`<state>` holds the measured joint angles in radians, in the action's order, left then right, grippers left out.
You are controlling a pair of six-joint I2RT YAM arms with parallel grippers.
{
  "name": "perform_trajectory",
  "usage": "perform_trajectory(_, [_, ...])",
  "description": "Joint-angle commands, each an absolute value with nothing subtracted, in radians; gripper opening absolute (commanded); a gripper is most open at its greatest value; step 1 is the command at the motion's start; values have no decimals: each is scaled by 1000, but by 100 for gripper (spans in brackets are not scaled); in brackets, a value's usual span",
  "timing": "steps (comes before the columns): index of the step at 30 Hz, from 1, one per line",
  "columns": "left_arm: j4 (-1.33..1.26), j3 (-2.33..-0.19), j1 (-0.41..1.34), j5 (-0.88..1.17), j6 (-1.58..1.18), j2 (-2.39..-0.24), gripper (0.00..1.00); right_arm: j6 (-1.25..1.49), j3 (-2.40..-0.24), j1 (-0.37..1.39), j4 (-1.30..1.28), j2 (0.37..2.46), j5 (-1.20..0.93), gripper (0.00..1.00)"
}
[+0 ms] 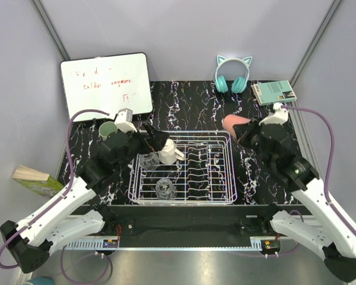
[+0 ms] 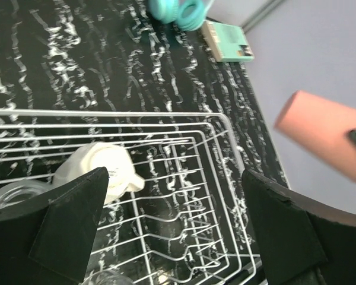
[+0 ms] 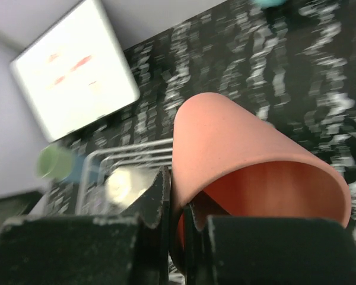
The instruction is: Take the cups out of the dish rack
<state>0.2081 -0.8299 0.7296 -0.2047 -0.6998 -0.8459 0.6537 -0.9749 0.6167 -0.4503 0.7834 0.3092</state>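
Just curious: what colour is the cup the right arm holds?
The cup is pink; right wrist view.

A black tabletop with white marble veins [image 1: 193, 104] has three things along its far edge: a white rectangular whiteboard with red writing [image 1: 107, 85] at the far left corner, teal plastic cat-ear headphones [image 1: 232, 76] right of the middle, and a flat pale green rectangular box [image 1: 273, 92] at the far right corner. A green and cream book-like block [image 1: 37, 181] lies beyond the tabletop's left side.
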Motion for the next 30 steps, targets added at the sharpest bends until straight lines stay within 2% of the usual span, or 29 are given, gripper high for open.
perform_trajectory(1, [261, -839, 726, -302, -738, -805, 99, 557, -1190, 603, -645, 973, 719, 0])
perform_trajectory(4, [317, -844, 726, -339, -790, -818, 99, 577, -1348, 554, -782, 1150, 727, 0])
perform_trajectory(11, [439, -893, 726, -342, -819, -871, 99, 701, -1551, 333, -989, 1452, 595, 0])
perform_trajectory(15, [456, -887, 724, -333, -813, -874, 99, 723, -1588, 172, -970, 1545, 309, 0])
perform_trajectory(18, [466, -884, 724, -333, -811, -874, 99, 709, -1643, 89, -960, 1629, 212, 0])
perform_trajectory(24, [479, -876, 724, -334, -815, -893, 99, 689, -1764, 48, -1018, 1819, 264, 0])
perform_trajectory(30, [495, -885, 724, -319, -821, -951, 99, 704, -1798, 26, -1034, 1933, 339, 0])
